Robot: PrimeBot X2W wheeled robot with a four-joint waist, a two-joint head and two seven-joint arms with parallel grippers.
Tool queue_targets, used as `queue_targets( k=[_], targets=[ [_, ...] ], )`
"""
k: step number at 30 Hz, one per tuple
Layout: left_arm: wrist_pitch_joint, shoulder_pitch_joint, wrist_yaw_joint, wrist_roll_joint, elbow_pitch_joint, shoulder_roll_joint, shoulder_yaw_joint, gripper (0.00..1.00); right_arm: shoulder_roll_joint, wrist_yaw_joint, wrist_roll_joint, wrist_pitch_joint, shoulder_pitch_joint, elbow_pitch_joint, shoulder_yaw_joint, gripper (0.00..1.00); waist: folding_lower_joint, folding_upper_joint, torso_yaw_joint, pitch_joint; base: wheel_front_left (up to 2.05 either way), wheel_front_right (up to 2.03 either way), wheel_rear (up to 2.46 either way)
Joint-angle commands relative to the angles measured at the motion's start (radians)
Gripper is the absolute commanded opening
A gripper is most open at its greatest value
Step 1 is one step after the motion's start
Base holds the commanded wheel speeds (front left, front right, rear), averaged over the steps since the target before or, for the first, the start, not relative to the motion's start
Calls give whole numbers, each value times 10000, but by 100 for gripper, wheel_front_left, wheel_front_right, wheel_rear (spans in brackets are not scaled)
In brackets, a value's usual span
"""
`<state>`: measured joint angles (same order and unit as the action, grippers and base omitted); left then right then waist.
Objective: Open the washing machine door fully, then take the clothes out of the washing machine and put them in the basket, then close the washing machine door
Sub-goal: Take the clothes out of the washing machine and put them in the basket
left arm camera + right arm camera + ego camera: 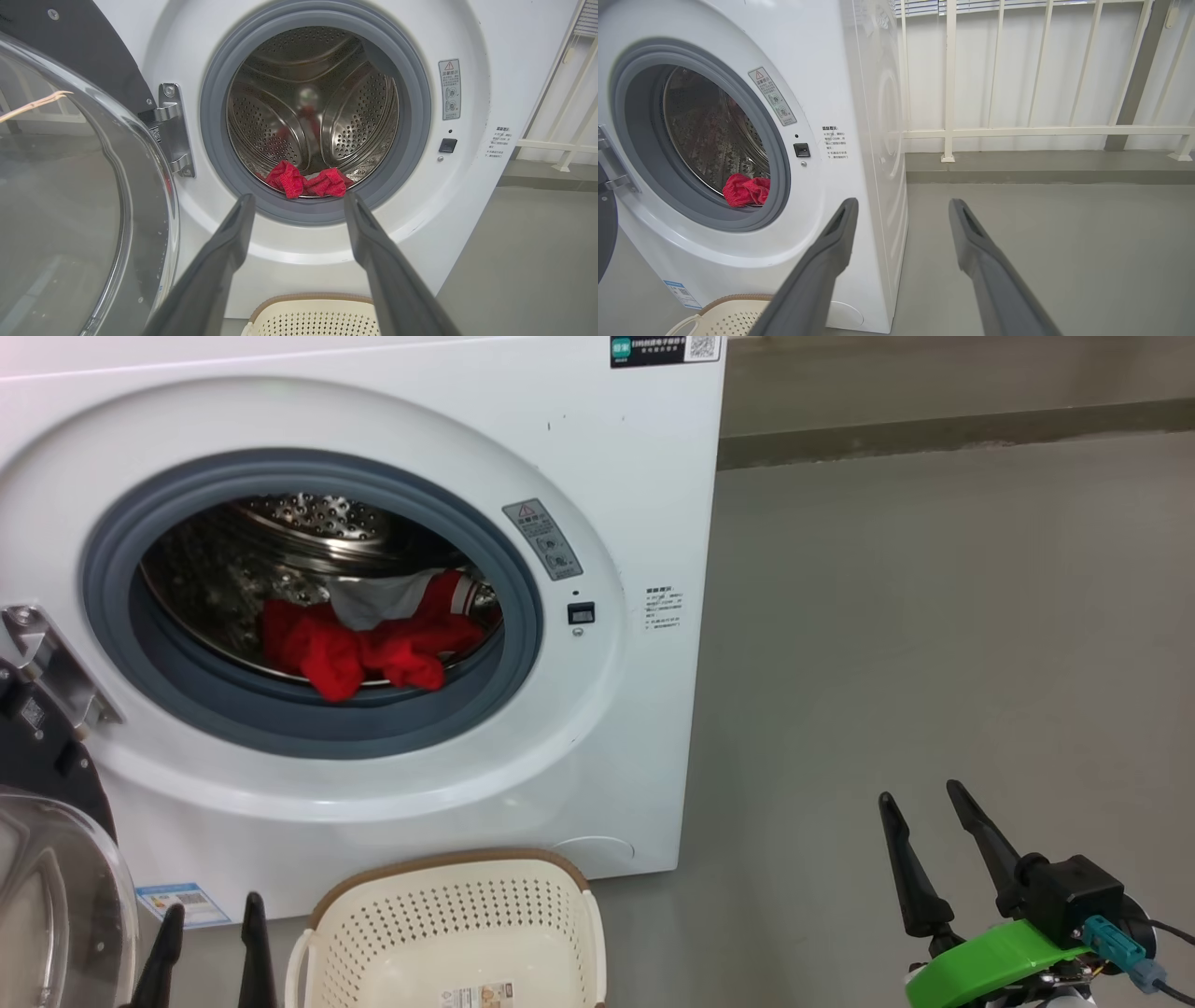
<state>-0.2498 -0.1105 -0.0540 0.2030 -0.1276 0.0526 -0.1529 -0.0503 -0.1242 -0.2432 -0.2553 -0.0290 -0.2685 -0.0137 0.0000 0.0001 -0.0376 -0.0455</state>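
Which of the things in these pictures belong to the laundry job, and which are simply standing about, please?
Belonging to the job:
washing machine
washing machine door, swung open
red clothes, in the drum
basket, on the floor in front
left gripper and right gripper, both open

Standing about:
white railing
grey floor

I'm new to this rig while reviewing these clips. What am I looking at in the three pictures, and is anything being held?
A two-armed robot faces a washing machine whose door stands swung open. The head view looks down from the robot's head; each wrist view looks along one gripper's two dark fingers. Red clothes lie in the steel drum. A cream basket sits on the floor in front of the machine. The left gripper and right gripper are both open, holding nothing.
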Motion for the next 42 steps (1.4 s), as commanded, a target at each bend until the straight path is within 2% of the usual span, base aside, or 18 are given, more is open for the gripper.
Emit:
queue_targets(
  k=[1, 11, 20, 28, 42],
  targets=[
    [-120, 628, -77, -78, 204, 83, -269, 100, -48, -65, -44, -65, -384, 262, -235, 100, 0, -1, 87, 134, 0, 0, 0],
    [-120, 1670, -30, -156, -21, 88, -65, 100, -156, -65, 46, -65, -470, 336, -207, 100, 0, -1, 413, 641, 0, 0, 0],
    [-120, 3220, 52, -119, -575, 79, 210, 100, -287, -65, 64, -65, -875, 505, -239, 100, 0, -1, 623, 1631, 0, 0, 0],
    [-112, 5284, 152, -57, -1978, 256, 302, 100, -420, -65, 36, -65, -1371, 663, -197, 100, 0, -1, 575, 2679, 0, 0, 0],
    [-117, 8847, -132, 296, -4382, 812, 339, 100, -485, -65, 11, -65, -2150, 1135, -48, 100, 0, -1, 221, 4634, 0, 0, 0]
  ],
)
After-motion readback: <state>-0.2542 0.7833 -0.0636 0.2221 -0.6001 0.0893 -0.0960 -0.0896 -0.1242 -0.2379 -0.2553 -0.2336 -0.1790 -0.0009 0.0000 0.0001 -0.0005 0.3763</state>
